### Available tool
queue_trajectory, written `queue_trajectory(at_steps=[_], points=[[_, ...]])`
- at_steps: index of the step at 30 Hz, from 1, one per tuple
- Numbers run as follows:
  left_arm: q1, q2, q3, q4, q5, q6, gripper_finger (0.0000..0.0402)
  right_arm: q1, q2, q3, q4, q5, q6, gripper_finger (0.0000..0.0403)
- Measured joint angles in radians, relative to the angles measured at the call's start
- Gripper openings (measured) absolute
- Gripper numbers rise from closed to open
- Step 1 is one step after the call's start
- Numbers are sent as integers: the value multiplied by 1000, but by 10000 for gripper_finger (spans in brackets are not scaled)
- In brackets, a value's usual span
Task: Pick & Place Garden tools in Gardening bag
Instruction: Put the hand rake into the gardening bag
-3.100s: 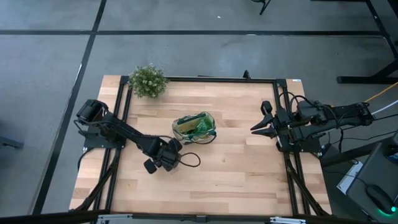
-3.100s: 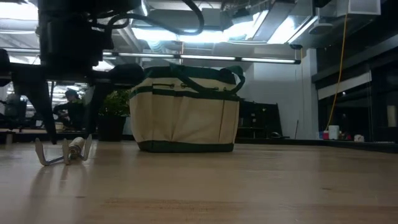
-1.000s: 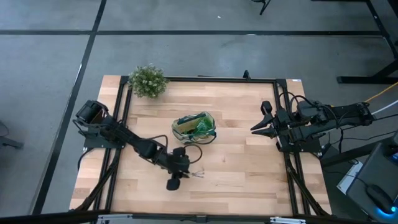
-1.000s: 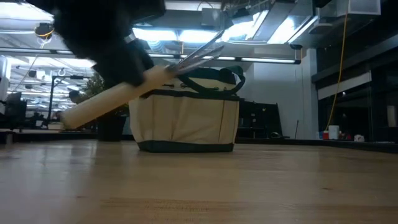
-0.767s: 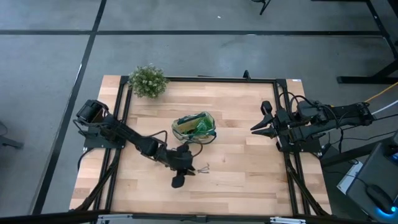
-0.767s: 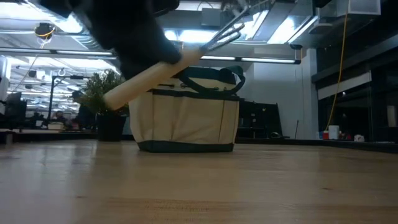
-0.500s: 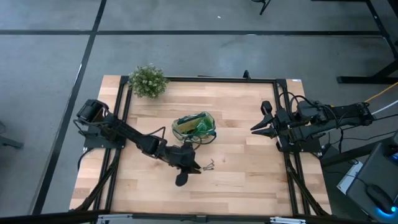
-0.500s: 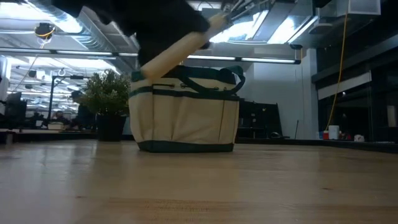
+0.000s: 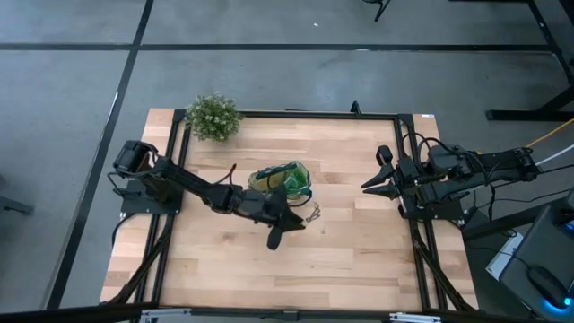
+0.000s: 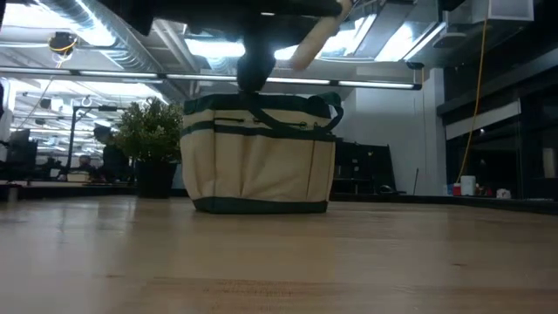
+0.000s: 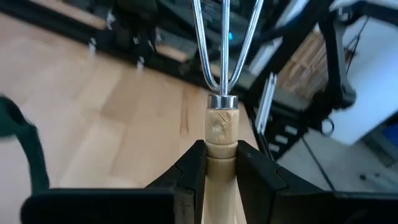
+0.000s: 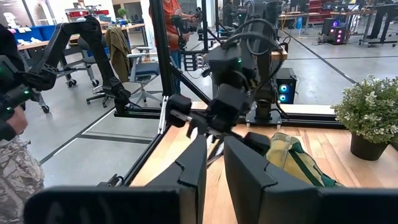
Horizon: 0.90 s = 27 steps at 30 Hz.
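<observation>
Desk [image 9: 359,260]: wooden top; nothing loose lies on its bare front half.
Bag [image 9: 281,184]: beige with green trim, upright near the middle of the desk, mouth open, a shiny green lining inside.
Plant [image 9: 213,116]: at the back left corner, well apart from the work.
Left arm: stretched from the left edge to the bag's front right corner.
Left gripper [image 9: 289,213]: fingers [image 11: 193,168] pressed tight on the wooden handle of the rake [image 11: 221,127], tines pointing away past the bag.
Change: a few seconds ago the rake lay on the desk left of the bag; a second ago it was rising at a slant; now it hangs beside the bag's rim.
Meaning: pickup is done; what remains is likely carrying over the mouth and letting go.
Right gripper [image 9: 381,179]: parked at the right edge, fingers nearly together, holding nothing.
</observation>
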<state>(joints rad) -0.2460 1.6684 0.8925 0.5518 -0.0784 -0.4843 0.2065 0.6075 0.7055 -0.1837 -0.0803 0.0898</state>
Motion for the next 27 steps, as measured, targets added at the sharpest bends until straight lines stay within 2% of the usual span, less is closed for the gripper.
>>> queue_trajectory(at_steps=[10, 16, 27], points=[[73, 0, 47, 71, 25, 5, 65, 0, 0, 0, 0, 0, 0, 60], [121, 0, 107, 66, 32, 95, 65, 0, 0, 0, 0, 0, 0, 60], [260, -3, 118, 87, 64, 43, 65, 0, 0, 0, 0, 0, 0, 60]])
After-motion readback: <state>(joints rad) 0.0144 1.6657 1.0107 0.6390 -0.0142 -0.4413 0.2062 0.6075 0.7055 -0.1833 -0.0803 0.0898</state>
